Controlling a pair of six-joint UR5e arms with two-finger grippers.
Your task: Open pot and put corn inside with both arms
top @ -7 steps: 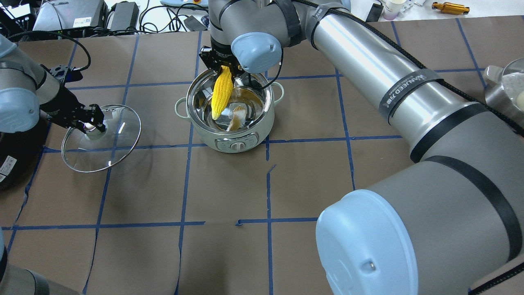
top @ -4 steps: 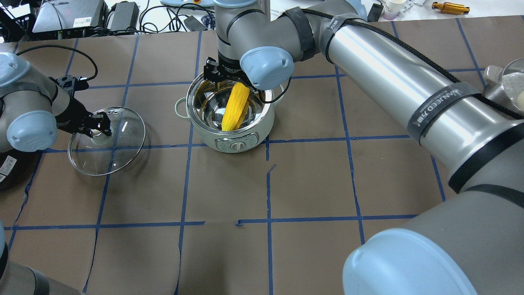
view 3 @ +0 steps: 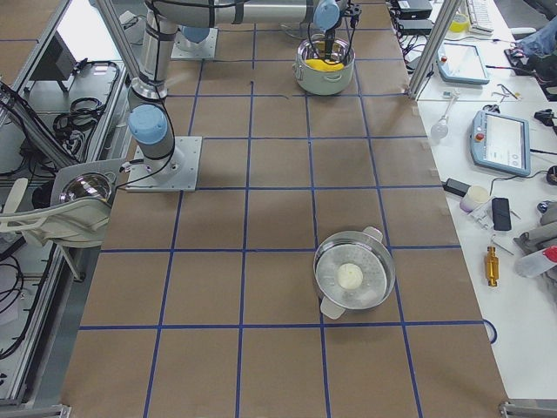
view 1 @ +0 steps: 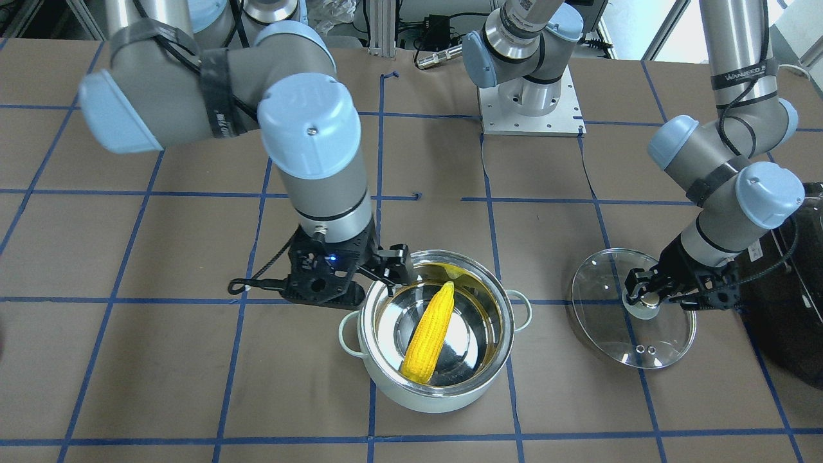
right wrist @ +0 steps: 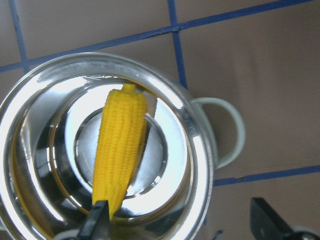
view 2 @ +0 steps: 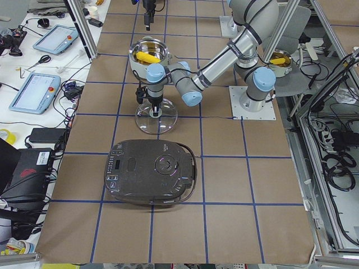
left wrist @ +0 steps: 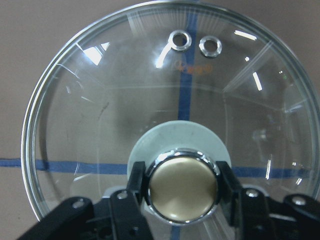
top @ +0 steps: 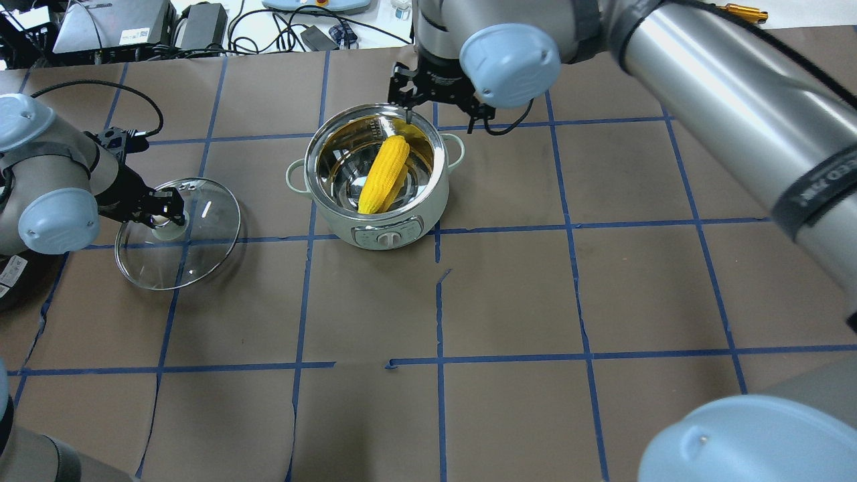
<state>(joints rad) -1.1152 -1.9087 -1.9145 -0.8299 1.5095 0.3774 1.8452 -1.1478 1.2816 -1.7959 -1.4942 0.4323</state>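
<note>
The right gripper (top: 442, 114) has released the corn (top: 384, 175) into the pot (top: 428, 214)

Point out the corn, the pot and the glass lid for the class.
corn (top: 383, 175): overhead view, middle of the cob.
pot (view 1: 424, 400): front-facing view, pale outer wall.
lid (left wrist: 100, 100): left wrist view, bare glass up-left of the knob.

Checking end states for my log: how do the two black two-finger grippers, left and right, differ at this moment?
The left gripper is shut on the brass-coloured knob of the clear glass lid; the right gripper is open and holds nothing. The left gripper is off to the side of the pale mint-green pot, at the lid; the right gripper is over the pot's rim, with the yellow corn cob lying loose inside. Both are black and two-fingered.
</note>
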